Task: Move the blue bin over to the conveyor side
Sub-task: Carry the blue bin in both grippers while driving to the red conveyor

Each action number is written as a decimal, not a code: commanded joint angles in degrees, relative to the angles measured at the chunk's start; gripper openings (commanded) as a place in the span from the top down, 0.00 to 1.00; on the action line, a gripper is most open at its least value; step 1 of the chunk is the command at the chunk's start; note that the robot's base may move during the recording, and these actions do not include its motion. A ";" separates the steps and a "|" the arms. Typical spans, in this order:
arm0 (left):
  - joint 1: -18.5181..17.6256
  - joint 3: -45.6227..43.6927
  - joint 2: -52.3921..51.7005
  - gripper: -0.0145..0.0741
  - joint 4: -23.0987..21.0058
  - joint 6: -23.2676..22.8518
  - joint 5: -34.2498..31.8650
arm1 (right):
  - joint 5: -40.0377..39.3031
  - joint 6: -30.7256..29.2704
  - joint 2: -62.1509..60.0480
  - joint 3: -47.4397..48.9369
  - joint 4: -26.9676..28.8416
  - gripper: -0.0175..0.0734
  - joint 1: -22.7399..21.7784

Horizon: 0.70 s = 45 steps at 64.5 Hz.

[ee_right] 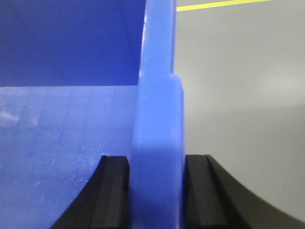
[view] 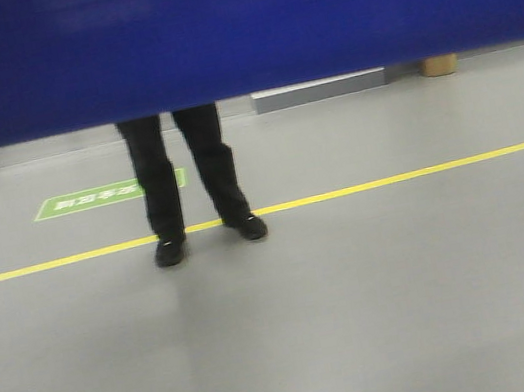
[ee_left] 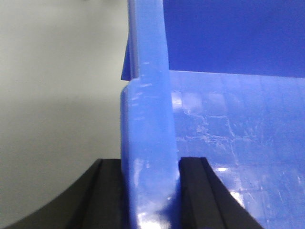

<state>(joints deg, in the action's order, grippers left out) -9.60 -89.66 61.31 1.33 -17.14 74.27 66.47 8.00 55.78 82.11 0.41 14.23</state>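
The blue bin (view: 232, 24) fills the top of the front view as a wide dark blue wall held above the floor. In the left wrist view its thick rim (ee_left: 147, 143) runs between the two black fingers of my left gripper (ee_left: 150, 191), which is shut on it, with the bin's scuffed floor (ee_left: 238, 143) to the right. My right gripper (ee_right: 157, 191) is shut on the opposite rim (ee_right: 157, 119), the bin's inside (ee_right: 57, 133) lying to the left. The conveyor side is out of view.
A person in black trousers and shoes (view: 189, 183) stands ahead on the grey floor. A yellow line (view: 420, 172) crosses the floor, with a green floor sign (view: 90, 198) behind it. Grey plinths (view: 320, 90) run along the back.
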 commanded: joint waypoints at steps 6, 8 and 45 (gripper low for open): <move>-0.12 -0.84 -1.00 0.86 2.16 0.43 -4.31 | -5.70 -0.79 -1.11 1.32 -3.45 0.90 -0.26; -0.12 -0.84 -1.00 0.86 2.16 0.43 -4.31 | -5.70 -0.79 -1.11 1.32 -3.45 0.90 -0.26; -0.12 -0.84 -1.00 0.86 2.53 0.43 -4.31 | -5.70 -0.79 -1.11 1.32 -3.45 0.90 -0.26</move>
<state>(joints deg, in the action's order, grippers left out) -9.60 -89.66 61.31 1.46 -17.14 74.27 66.35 8.00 55.78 82.11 0.53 14.23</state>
